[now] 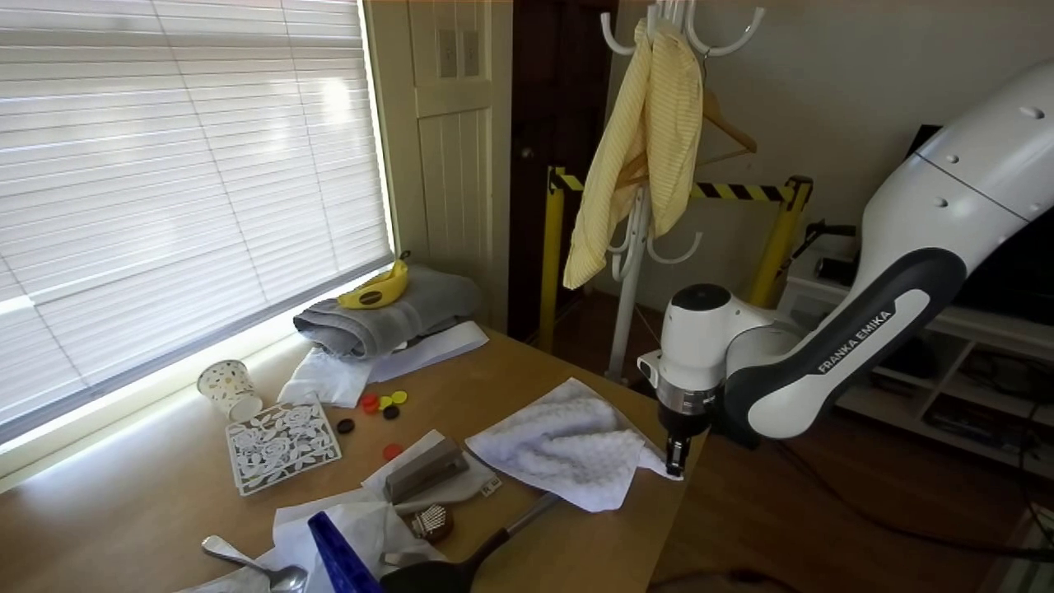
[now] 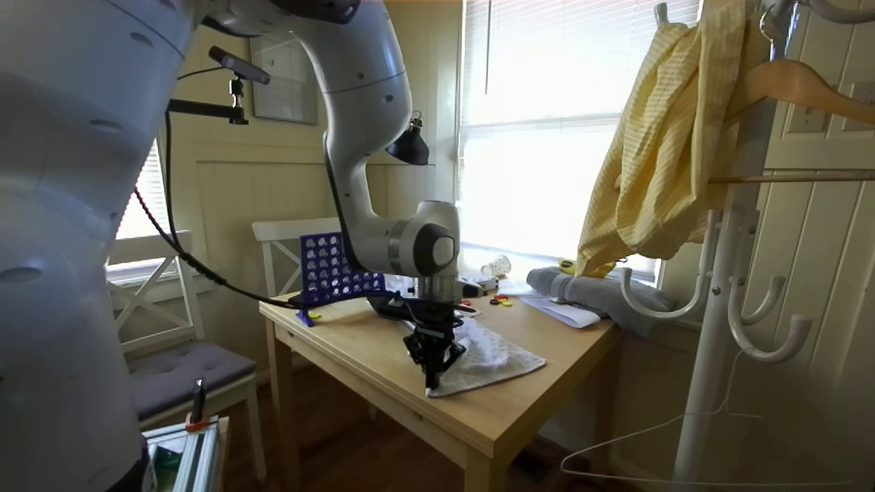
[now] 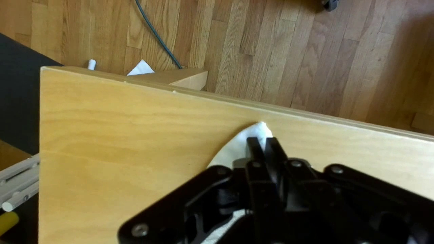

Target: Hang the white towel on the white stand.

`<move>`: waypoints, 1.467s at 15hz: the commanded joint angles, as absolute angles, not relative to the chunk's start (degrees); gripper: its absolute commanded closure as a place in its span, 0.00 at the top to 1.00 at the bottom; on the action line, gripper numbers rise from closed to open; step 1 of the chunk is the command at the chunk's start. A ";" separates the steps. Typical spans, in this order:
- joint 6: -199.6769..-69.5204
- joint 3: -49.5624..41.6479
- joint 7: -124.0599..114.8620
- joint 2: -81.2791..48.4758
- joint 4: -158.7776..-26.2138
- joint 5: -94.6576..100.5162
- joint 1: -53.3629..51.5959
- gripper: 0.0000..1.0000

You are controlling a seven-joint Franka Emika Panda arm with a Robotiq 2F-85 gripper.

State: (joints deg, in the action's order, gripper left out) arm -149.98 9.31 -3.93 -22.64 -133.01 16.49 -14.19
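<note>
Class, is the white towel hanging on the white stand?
No, a yellow cloth hangs on the white stand, while the white towel lies on the table.

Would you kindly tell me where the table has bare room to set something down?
There is bare table between the white towel and the paper sheet by the grey towel, and more between the floral trivet, spoon and windowsill. It is crowded around the spatula and white papers.
</note>
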 commanded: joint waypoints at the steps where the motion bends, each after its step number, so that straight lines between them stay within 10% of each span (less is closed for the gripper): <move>1: -147.94 9.05 -2.38 -24.38 -130.59 14.97 -14.58 0.00; 2: -147.49 9.15 -2.28 -24.41 -130.42 14.86 -14.59 0.01; 3: -147.07 9.12 -2.48 -24.31 -130.40 14.97 -14.75 0.29; 14: -145.90 8.55 -2.53 -25.13 -128.49 15.47 -15.10 0.99; 15: -145.66 8.59 -1.99 -25.45 -127.97 15.08 -14.74 0.99; 16: -145.48 8.55 -1.74 -25.72 -127.55 14.87 -14.52 0.64; 22: -142.68 8.42 -0.49 -27.43 -124.87 14.65 -13.83 0.34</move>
State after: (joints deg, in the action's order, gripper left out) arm -144.93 8.38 -2.68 -25.64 -127.42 16.44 -14.07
